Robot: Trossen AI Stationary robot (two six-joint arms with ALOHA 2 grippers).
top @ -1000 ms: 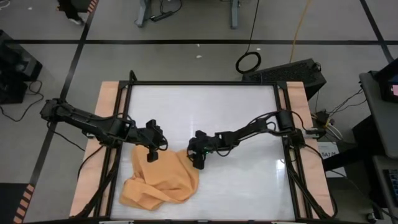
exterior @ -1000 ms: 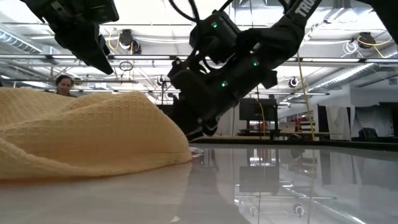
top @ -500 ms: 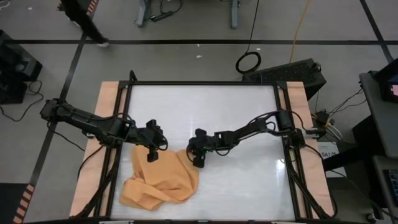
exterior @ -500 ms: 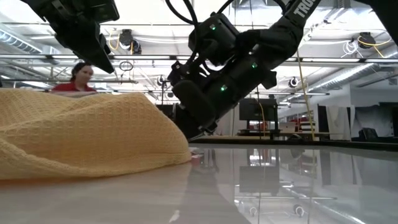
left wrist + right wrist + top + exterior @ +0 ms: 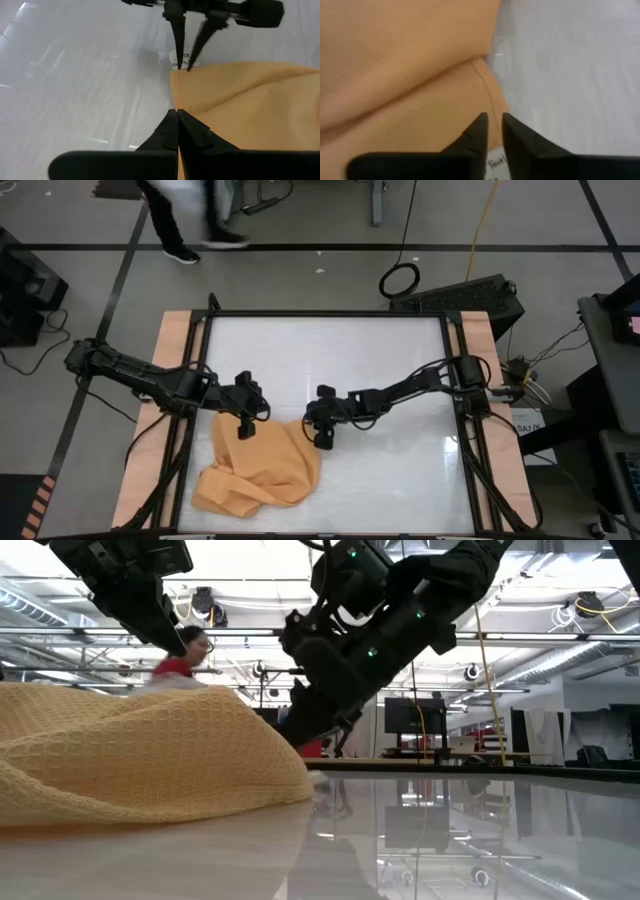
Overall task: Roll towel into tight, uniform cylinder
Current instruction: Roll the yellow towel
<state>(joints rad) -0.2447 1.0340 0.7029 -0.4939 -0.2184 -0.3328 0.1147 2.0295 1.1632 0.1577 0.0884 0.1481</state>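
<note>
The orange-tan towel [image 5: 262,470] lies crumpled in a heap on the white table, near its front left, and bulges up in the low view [image 5: 130,755]. Its small white tag [image 5: 183,60] lies at its far right corner. My left gripper [image 5: 243,428] is shut and hangs above the towel's far edge, clear of the cloth in the low view [image 5: 172,645]. My right gripper [image 5: 322,442] points down at the tagged corner. Its fingers stand a narrow gap apart [image 5: 493,122], with the tag [image 5: 492,167] showing between them. My right gripper has its fingertips [image 5: 179,66] at the towel's tagged corner, coming from above and slanting from the table's right. I cannot tell whether they touch the cloth or the tag. The corner lies flat on the table.
The bare white tabletop [image 5: 400,370] stretches to the far side and right of the towel. Dark frame rails [image 5: 455,380] run along the table's sides. A person [image 5: 185,220] walks on the floor beyond the far edge.
My right gripper has risen a little and drawn slightly toward the table's right edge. The towel has stayed where it was. The person beyond the table has walked from left to right.
</note>
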